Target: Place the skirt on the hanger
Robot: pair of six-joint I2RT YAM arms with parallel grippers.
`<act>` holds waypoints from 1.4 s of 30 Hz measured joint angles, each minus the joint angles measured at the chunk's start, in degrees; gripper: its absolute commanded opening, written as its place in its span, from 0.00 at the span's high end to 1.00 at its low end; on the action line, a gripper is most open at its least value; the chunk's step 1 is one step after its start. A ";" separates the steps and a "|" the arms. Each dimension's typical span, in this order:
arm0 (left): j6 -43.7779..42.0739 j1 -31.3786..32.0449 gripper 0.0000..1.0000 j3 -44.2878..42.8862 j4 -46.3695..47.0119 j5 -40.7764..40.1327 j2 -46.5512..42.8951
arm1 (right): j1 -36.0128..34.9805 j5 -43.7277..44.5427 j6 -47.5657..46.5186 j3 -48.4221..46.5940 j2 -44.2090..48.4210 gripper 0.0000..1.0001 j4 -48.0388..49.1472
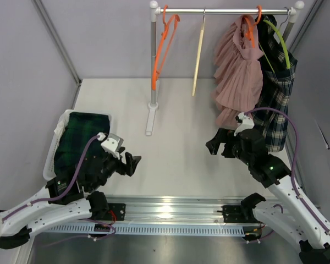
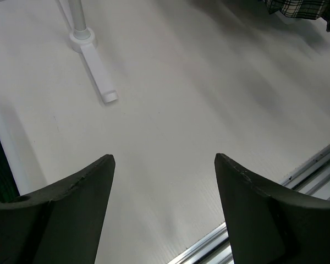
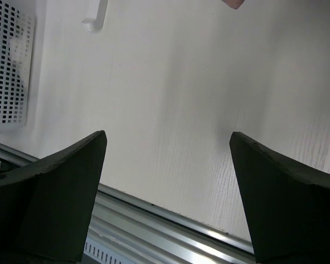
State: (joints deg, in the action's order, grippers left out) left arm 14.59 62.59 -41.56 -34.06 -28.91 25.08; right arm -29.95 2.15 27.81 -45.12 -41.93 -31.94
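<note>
A dark green plaid skirt (image 1: pixel 80 137) lies in a white basket (image 1: pixel 59 132) at the left. An empty orange hanger (image 1: pixel 164 49) and an empty cream hanger (image 1: pixel 198 55) hang on the rail (image 1: pixel 225 10). A pink pleated skirt (image 1: pixel 236 71) hangs on an orange hanger, and a plaid skirt (image 1: pixel 278 93) hangs on a green hanger (image 1: pixel 280 41). My left gripper (image 1: pixel 133 163) is open and empty over the table, right of the basket; it also shows in the left wrist view (image 2: pixel 165 159). My right gripper (image 1: pixel 213 146) is open and empty below the pink skirt; it also shows in the right wrist view (image 3: pixel 168 137).
The rack's white post (image 1: pixel 152 60) and its foot (image 1: pixel 150 121) stand mid-table. The foot also shows in the left wrist view (image 2: pixel 99 71). The perforated basket wall (image 3: pixel 8 60) shows in the right wrist view. A metal rail (image 1: pixel 170 212) runs along the near edge.
</note>
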 measured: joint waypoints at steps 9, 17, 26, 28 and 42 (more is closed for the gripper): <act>0.24 0.00 0.16 -0.04 -0.15 -0.74 0.46 | 0.00 0.20 -0.96 0.00 1.44 0.00 -1.38; 2.36 -8.98 0.22 -12.87 -6.75 -6.12 12.72 | 0.00 -1.51 -1.84 -0.04 0.70 0.01 -2.56; 3.10 -42.97 0.19 -14.75 -3.82 3.89 26.03 | 0.00 -6.47 -2.45 -0.24 -1.07 0.01 -2.54; 3.56 -47.82 0.19 -12.76 -2.58 4.74 27.93 | -0.07 -7.30 -2.45 -0.24 -1.05 0.01 -2.51; 6.27 -58.03 0.28 -7.41 3.43 5.38 45.35 | -0.11 -10.45 -2.38 -0.20 -0.74 0.01 -2.03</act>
State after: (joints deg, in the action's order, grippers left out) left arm 20.86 4.56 -48.97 -30.63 -23.53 70.43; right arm -30.06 -8.29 25.43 -45.32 -42.68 -33.98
